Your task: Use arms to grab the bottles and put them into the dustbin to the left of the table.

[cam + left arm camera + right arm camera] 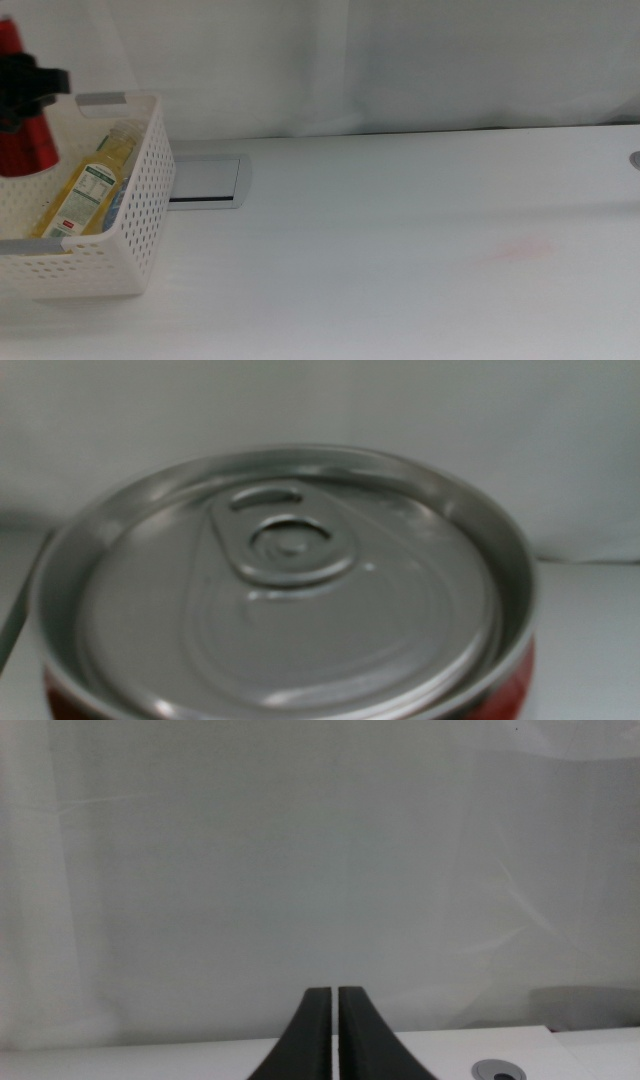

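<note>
1 bottle (85,192) lay in the bin (140,215) at the bench's left end; the left gripper (25,85) held the can (285,595) above it, not yet dropped. Right gripper (335,1035) waited, jaws clenched empty.

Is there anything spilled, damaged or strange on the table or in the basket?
Only a faint pink smear on the white table, like a stain. The yellow bottle lies tilted in the basket, which is expected.

The red can (285,595) has a shiny metal lid; the dustbin (150,200) is matt perforated white plastic.
</note>
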